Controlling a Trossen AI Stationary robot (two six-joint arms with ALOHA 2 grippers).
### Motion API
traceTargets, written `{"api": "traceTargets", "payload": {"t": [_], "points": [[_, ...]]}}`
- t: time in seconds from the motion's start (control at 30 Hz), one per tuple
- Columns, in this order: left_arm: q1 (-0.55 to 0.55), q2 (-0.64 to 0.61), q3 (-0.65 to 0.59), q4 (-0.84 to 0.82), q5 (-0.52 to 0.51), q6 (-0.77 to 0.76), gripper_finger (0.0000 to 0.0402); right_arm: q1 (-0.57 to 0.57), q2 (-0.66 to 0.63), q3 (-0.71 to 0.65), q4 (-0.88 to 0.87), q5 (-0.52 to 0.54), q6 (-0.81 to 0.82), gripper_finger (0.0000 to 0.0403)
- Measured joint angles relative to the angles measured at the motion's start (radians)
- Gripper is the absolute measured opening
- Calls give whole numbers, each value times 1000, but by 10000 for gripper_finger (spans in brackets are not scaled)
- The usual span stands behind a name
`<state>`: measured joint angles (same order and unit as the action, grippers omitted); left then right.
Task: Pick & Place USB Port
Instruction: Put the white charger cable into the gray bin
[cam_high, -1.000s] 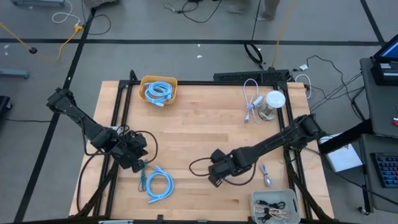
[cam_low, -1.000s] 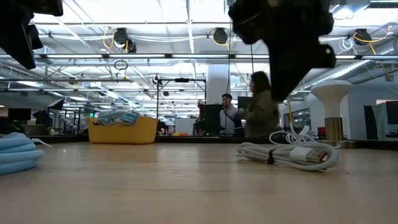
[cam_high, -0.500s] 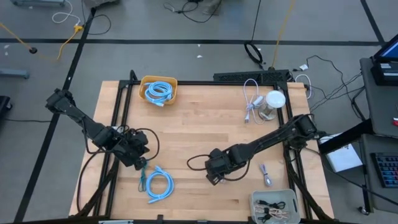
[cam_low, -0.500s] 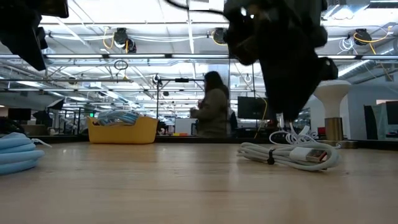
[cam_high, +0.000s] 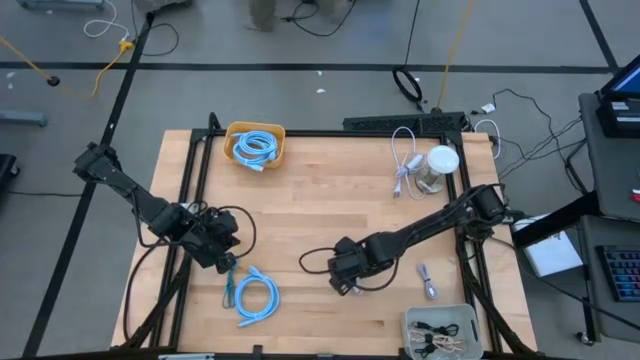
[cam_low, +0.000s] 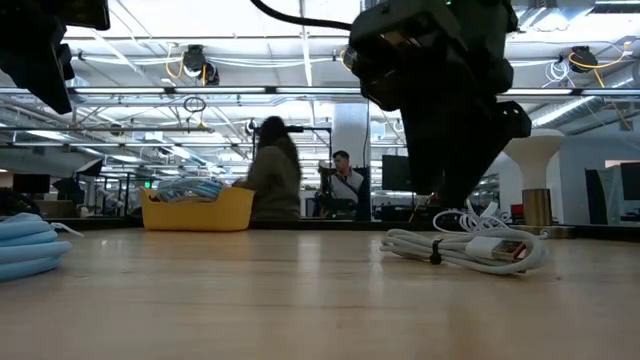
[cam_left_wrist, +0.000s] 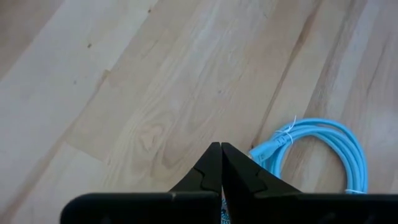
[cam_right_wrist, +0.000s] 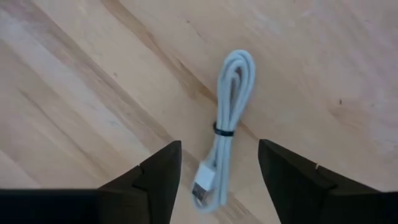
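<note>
**USB cable bundled on the bench beneath my right end effector**

USB cable (cam_right_wrist: 225, 145), white, is folded into a long narrow bundle and cinched near its middle by a dark tie, with a rectangular plug showing at one end. It lies flat on the wooden bench (cam_high: 320, 210), at the middle of the front half. In the low view the same bundle (cam_low: 470, 247) rests on the boards with its plug facing outward.

My right end effector (cam_right_wrist: 217, 180) hangs directly above it, fingers (cam_right_wrist: 158, 177) spread wide, the bundle lying in the gap between them and touched by neither. From above, that end effector (cam_high: 343, 270) covers the cable.

My left end effector (cam_left_wrist: 221, 163) is pressed closed, fingertips meeting, empty, over the bench's left side just beside a coiled light-blue cable (cam_left_wrist: 323, 149).

A yellow bin (cam_high: 255, 146) holding another blue coil sits at the far left edge.
</note>
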<state>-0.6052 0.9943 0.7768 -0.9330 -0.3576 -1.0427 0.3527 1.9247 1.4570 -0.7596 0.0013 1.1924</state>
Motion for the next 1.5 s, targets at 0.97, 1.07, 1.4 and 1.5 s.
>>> {"api": "traceTargets", "payload": {"t": [0.97, 1.07, 1.4, 1.5], "points": [[0, 0, 0, 3, 16, -14, 9, 14, 95, -1, 85, 22, -185, 35], [0, 0, 0, 2, 16, -13, 7, 32, 43, 11, -44, -3, -260, 39], [0, 0, 0, -7, 16, 12, 4, 294, -333, 43, -613, 26, -116, 21], [2, 0, 0, -7, 16, 27, 6, 418, -376, 43, -650, 25, -23, 21]]}}
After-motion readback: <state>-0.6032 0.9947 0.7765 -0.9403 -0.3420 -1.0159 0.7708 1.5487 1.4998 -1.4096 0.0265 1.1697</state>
